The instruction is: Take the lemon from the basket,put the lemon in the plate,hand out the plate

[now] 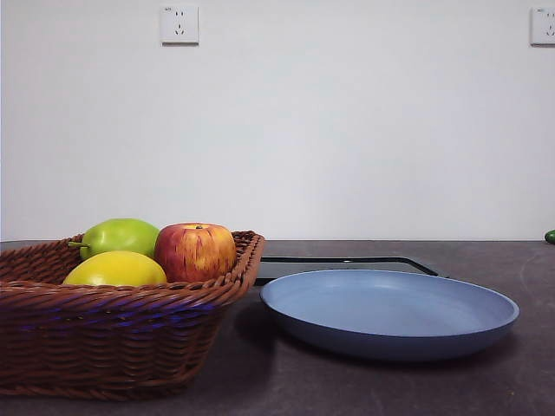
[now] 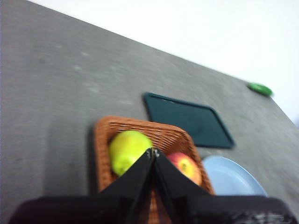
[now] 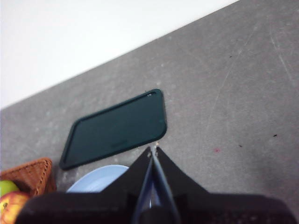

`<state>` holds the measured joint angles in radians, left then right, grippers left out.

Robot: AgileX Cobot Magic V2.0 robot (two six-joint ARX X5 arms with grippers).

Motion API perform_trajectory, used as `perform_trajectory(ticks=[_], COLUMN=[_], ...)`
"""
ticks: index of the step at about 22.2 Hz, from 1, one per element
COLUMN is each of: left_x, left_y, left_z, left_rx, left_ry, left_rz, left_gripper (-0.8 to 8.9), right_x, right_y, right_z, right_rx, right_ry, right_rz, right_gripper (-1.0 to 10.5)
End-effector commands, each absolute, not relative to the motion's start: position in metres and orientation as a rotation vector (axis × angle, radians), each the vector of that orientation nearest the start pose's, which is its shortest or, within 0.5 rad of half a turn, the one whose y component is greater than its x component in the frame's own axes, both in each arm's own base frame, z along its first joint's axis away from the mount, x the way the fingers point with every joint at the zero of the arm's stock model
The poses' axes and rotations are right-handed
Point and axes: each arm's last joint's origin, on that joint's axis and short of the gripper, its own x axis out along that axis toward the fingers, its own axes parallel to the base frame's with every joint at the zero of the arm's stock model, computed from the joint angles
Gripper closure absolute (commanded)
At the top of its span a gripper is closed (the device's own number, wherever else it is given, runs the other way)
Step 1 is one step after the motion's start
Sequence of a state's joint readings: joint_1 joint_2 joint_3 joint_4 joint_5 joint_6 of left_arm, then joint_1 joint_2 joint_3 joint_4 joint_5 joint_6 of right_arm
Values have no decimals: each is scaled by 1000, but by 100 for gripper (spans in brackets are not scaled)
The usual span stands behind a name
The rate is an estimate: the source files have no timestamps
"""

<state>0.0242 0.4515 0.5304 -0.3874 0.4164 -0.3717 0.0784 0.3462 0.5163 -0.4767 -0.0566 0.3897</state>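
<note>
Black jaws of the left claw (image 2: 153,151) meet tip to tip, closed on nothing, hanging high, short of the basket (image 2: 140,128). Ahead of and below those tips the wicker holds three fruits packed together: the green pear (image 2: 127,148) to one side of the jaws, the apple (image 2: 186,167) to the other. The lemon (image 1: 115,269) sits at the basket's near edge in the front view, touching both, and shows in part left of the jaws in the left wrist view. The claw seems parked short of the basket because the pick starts there; it will have to open before it can descend.

The right claw (image 3: 153,150) is also pinched shut and empty, high but short of the plate (image 3: 100,179), a sensible post for the arm that may hand it out. Beyond its tips lies the black tray (image 3: 117,128). The plate is bare, just beside the basket, so the lemon's trip should be short. Nothing of the task is done yet.
</note>
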Motion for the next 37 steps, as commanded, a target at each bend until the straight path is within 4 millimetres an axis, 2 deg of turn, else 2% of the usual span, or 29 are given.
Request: perform_trajectory(ticks=[1,7,12,15,18,21,23,26,29,35,37], left_x=[122,140,153,158,157,157,157,156,155,155,154], left_y=[-10,-14,-18,-21,-23,-26,-28,-31,-35,-39,-40], left_z=[287,309,317,316,315,315,315,315,315,315,315], left_rx=[-363,-325,-315,-314,-323,-341,-355,-366,-360,-354,-352], left_ry=[394,525,694,752,767,780,791,804,812,825,827], left_rz=[-403,-512,-646,-674,-680,-681,-684,-694,-714,-711,-717], left_gripper=[807,807,805,778,573,554,499,487,422,424,424], right_x=[102,129,160,180,194,206,215,230,247,268,272], right_y=[11,17,23,27,28,29,30,33,36,42,46], right_z=[284,307,305,289,275,262,252,233,209,170,161], right_rx=[315,232,203,244,264,275,283,292,306,332,329], right_ry=[369,563,742,852,938,1007,1055,1134,1206,1309,1325], right_rz=[112,243,389,461,460,448,443,440,434,425,431], right_gripper=[943,943,943,887,774,686,686,687,688,693,731])
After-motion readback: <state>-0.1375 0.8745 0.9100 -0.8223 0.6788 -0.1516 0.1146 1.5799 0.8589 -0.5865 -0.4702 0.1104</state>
